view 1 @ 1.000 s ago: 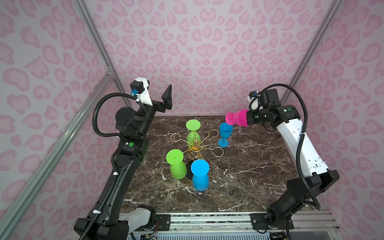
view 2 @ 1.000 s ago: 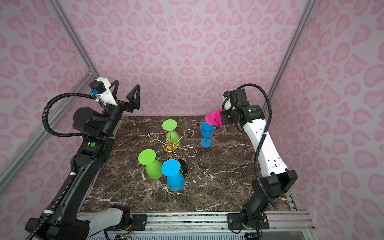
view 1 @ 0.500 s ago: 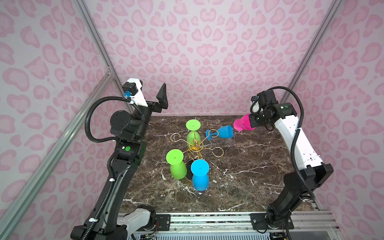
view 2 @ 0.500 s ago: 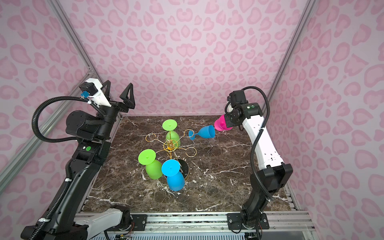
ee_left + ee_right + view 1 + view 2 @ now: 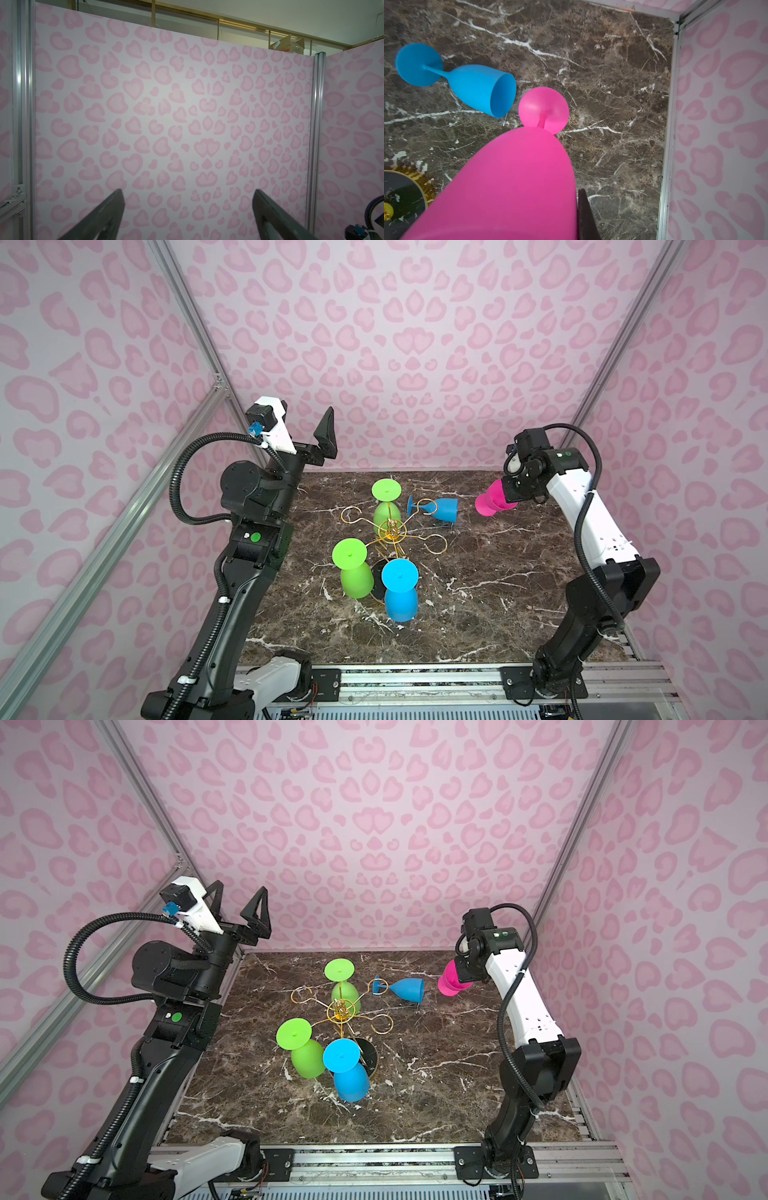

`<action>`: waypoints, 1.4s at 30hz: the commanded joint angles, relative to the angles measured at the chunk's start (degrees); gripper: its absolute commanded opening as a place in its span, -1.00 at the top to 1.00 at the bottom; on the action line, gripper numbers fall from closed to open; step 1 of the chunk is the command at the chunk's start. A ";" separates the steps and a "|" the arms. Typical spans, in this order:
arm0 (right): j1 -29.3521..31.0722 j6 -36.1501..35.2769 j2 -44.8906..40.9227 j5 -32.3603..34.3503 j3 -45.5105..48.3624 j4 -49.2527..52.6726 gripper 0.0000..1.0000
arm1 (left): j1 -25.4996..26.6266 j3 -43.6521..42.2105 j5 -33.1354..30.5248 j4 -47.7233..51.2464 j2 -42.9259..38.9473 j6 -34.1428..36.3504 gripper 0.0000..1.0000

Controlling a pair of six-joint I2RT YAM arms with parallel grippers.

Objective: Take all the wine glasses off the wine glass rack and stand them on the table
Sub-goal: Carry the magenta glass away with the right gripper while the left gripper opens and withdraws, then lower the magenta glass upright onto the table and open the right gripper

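**Pink glass off rack, in right hand**

Left hand [image 5: 237,896] sits up by the back wall, jaws wide apart, holding nothing. Mid-desk [image 5: 498,593] we see the rack [image 5: 390,531]. The front green glass [image 5: 353,572], back green glass [image 5: 387,506] and hung blue glass [image 5: 400,589] hang bowl-down from its hooks. Just right of it, the fallen blue glass [image 5: 442,510] lies sideways on the desk, a rack loop crossing its stem in both top views. Farther right, the right hand [image 5: 510,491] is clamped on the pink glass [image 5: 490,504], above the desk and clear of the rack.
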State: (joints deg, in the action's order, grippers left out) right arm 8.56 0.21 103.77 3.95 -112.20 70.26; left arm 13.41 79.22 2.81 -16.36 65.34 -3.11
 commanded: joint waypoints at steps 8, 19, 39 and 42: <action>0.83 -1.70 12.43 5.68 -10.75 8.39 1.00 | -0.05 0.36 1.51 -1.66 -0.48 -0.23 -0.94; 1.11 -1.65 25.16 6.27 -26.19 11.48 1.00 | -0.03 0.54 2.19 -1.39 0.40 0.04 -0.94; -2.00 -2.30 31.50 1.65 -29.70 10.87 0.55 | -0.03 0.94 4.22 -0.95 1.90 -0.92 -0.95; -2.29 -2.14 30.72 0.05 -30.33 10.69 0.43 | 0.00 0.94 4.34 -0.95 1.85 -0.90 -0.94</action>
State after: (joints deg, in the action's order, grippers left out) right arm 6.55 -2.13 134.56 5.52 -141.93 80.60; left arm 13.41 79.57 6.55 -16.21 67.22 -3.55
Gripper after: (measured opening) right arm 0.279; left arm 0.972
